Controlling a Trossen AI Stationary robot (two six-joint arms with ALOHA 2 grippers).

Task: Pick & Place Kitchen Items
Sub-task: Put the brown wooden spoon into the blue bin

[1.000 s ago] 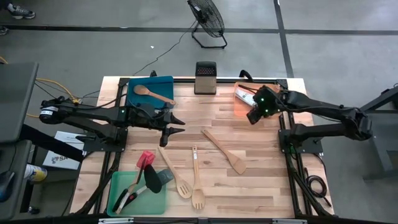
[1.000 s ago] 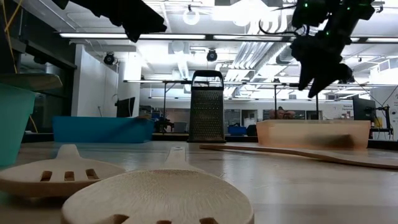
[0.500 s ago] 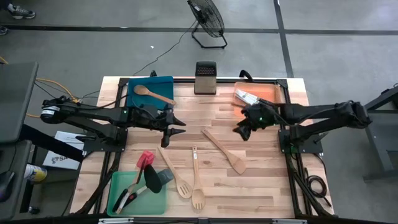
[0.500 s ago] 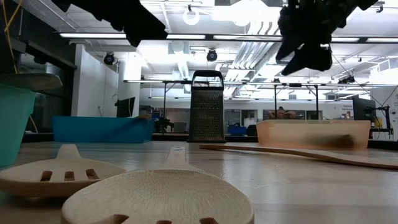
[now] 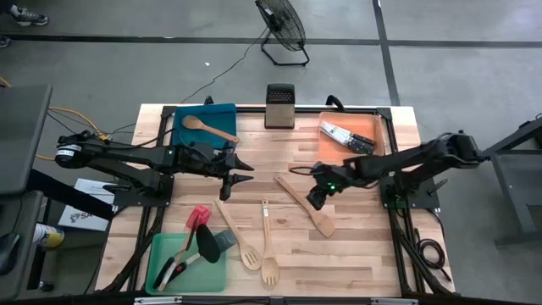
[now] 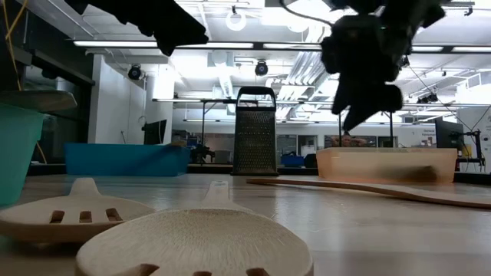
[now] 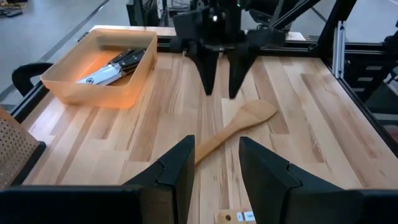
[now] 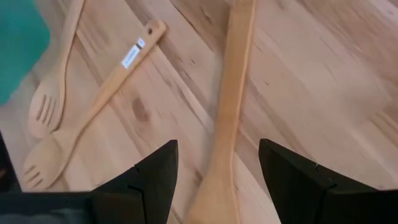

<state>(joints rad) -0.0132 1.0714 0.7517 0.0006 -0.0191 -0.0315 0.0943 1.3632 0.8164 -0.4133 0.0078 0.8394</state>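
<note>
A pale wooden spatula lies flat on the table right of centre; it also shows in the right wrist view and the left wrist view. My right gripper is open and hovers above its handle, one finger on either side, touching nothing; it also shows in the low view. My left gripper is open and empty, held above the table left of centre. A slotted wooden spoon and a wooden fork lie flat near the front.
An orange tray with knives stands at the back right, and a blue tray with a wooden spoon at the back left. A green tray with dark utensils stands at the front left, with a red spatula in it. A grater stands at the back.
My right gripper has gone from over the orange tray toward the table's left and near edge and has come down, ending above the wooden spatula's handle. The spatula has not moved.
</note>
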